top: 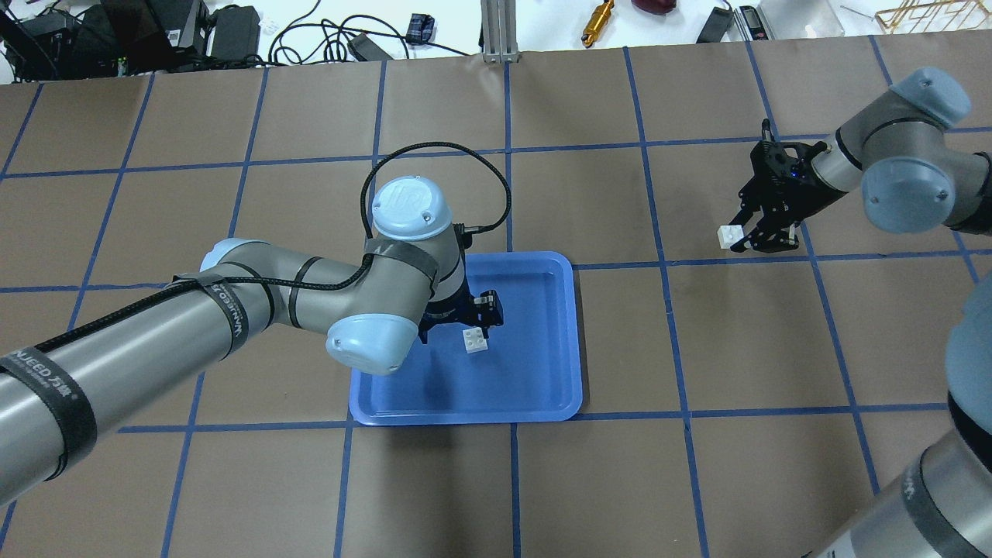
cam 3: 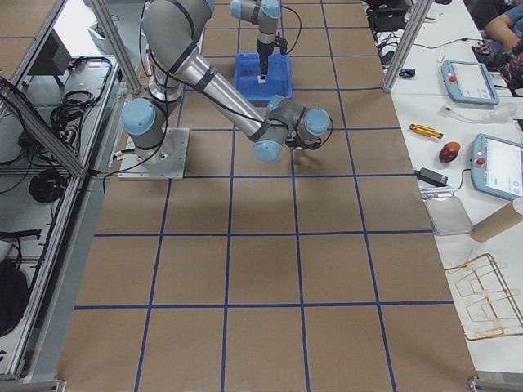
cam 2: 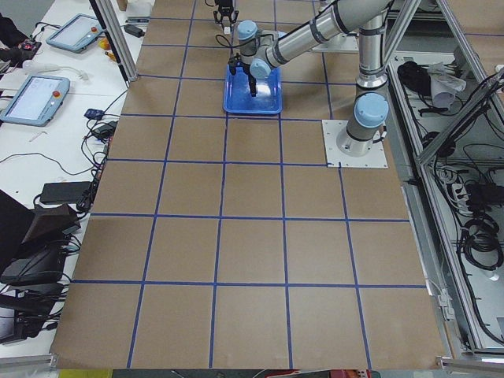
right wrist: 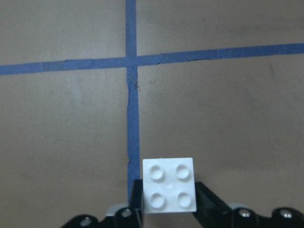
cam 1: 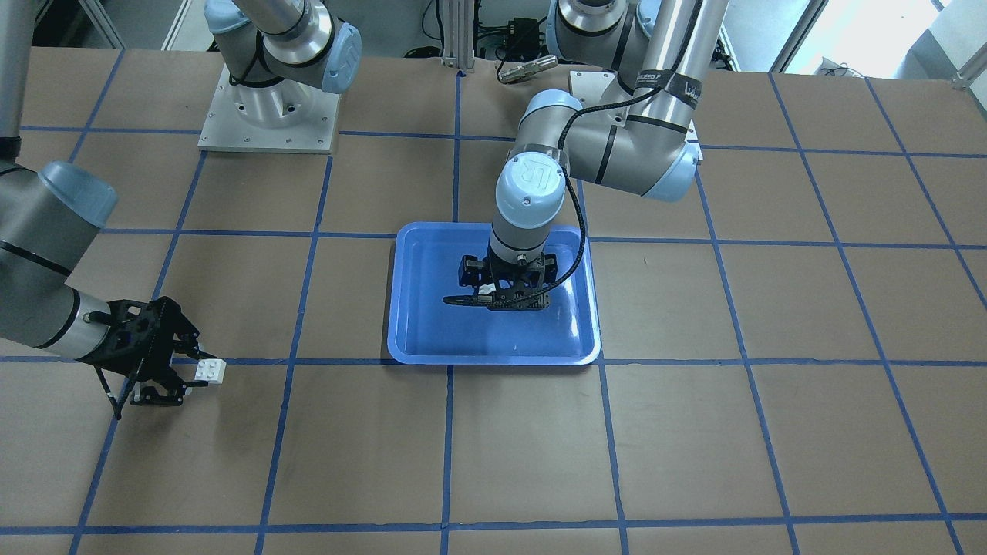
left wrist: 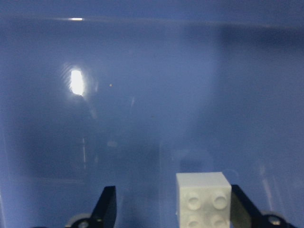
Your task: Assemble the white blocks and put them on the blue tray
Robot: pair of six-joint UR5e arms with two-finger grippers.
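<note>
One white block [top: 475, 340] is recorded in the blue tray [top: 542, 387], ungripped between the parted fingers of the left gripper [left wrist: 171, 204]. The second block [top: 727, 236] is clamped in the right gripper [top: 742, 235], well apart on the robot's right.

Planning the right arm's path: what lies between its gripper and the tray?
Only bare taped table from right gripper to tray, in the overhead view.

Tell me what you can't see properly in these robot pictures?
Front-facing view: the left gripper hides most of the small white studded plastic brick in the glossy blue rectangular tray.
Left wrist view: the bottom edge cuts that brick off.
Right wrist view: the second white brick covers where the right gripper touches it.
Side views: both bricks are too small.
</note>
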